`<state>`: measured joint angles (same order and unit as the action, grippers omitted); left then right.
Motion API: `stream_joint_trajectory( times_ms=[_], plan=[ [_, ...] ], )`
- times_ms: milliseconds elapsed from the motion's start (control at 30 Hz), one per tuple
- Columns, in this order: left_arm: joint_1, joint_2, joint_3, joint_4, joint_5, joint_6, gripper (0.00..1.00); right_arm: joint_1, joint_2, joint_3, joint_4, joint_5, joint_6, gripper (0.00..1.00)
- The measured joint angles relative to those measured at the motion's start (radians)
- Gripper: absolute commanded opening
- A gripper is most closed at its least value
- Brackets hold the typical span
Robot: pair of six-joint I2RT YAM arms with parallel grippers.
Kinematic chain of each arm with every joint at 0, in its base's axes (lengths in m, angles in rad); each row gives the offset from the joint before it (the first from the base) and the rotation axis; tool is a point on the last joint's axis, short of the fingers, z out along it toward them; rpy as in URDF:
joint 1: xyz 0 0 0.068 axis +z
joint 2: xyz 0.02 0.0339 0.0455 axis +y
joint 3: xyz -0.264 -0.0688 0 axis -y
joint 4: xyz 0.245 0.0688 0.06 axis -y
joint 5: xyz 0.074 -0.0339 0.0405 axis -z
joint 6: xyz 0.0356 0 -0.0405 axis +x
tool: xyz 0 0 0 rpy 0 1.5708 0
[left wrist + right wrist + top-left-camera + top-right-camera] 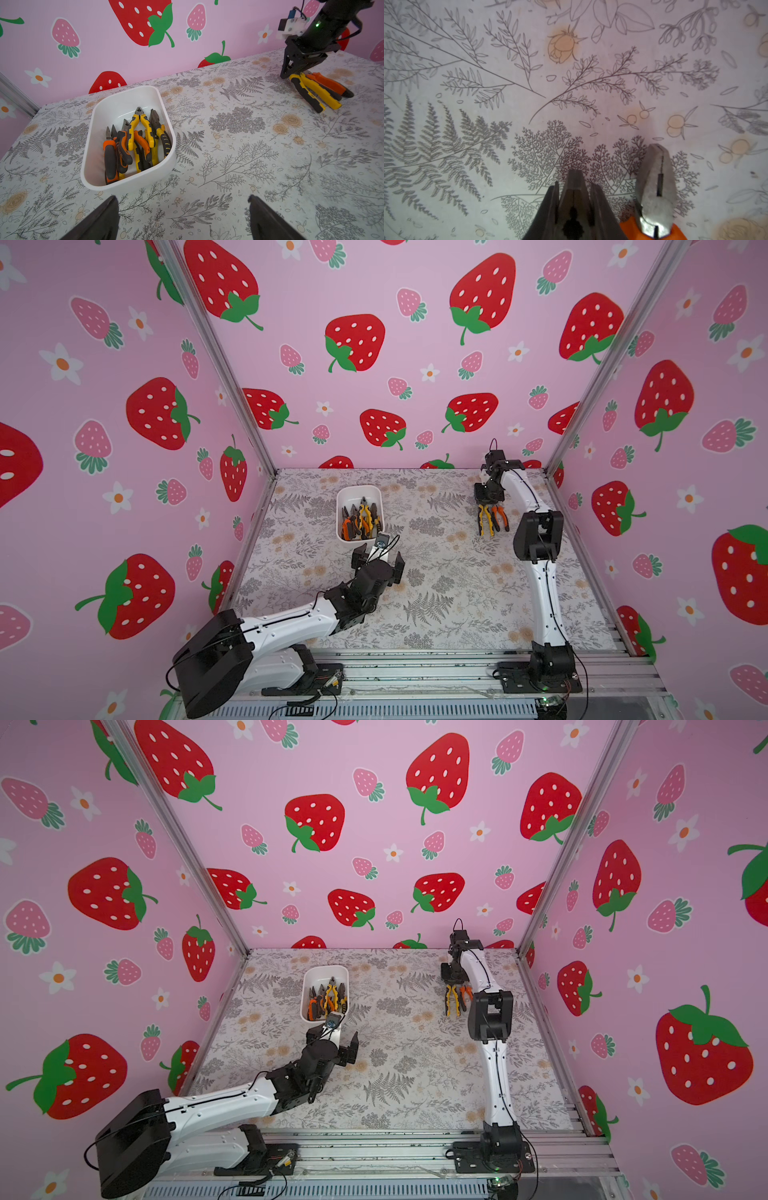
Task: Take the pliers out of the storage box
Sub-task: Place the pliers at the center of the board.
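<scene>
Hovering over the table (449, 597) just on the near side of the storage box (126, 186), the left fingers (99, 220) stand spread wide with nothing between them. In the left wrist view only their dark tips show, the rest cut off by the frame edge. The white box sits on the table toward the far left. In both top views the left arm's wrist camera overlaps only its near right corner. Inside lies a pile of pliers (135, 141), noses pointing to the far wall, orange and yellow handles crossing one over another so that an exact count is hard to make. Well apart from the box, at the far right of the table, the right fingers (547, 212) point downward, clamped on the metal head of the yellow-handled pliers (318, 93), whose handles slant toward the near side. Whether that pair rests on the table or hangs just above it cannot be told. Just beside it lie the orange-handled pliers (329, 83), outside the box on the table, their blunt grey nose filling the edge of the right wrist view. In a top view (465, 992) the right arm hides part of them.
</scene>
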<state>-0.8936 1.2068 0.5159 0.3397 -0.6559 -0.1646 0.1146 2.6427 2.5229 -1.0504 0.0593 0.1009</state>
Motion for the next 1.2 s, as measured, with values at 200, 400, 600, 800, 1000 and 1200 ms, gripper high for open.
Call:
stream_joint_trajectory(
  times_ms=[200,400,600,800,1000,1200],
  plan=[
    [0.000,0.002,0.001,0.000,0.005,0.003,0.97,-0.004,0.008,0.016,-0.004,-0.019,-0.008,0.18],
    [0.000,0.007,0.002,0.000,0.010,0.003,0.97,-0.004,0.008,0.016,-0.002,-0.025,-0.011,0.18],
    [0.000,0.008,0.005,0.000,0.010,0.003,0.97,-0.004,0.008,0.016,0.001,-0.033,-0.011,0.19],
    [0.000,0.008,0.006,-0.001,0.010,0.003,0.97,-0.004,0.008,0.014,0.038,-0.041,0.000,0.21],
    [0.000,0.008,0.006,0.000,0.011,0.003,0.97,-0.003,0.008,0.013,0.063,-0.041,0.006,0.22],
    [0.000,0.008,0.006,0.000,0.011,0.003,0.97,-0.003,0.008,0.013,0.065,-0.042,0.006,0.25]
  ],
)
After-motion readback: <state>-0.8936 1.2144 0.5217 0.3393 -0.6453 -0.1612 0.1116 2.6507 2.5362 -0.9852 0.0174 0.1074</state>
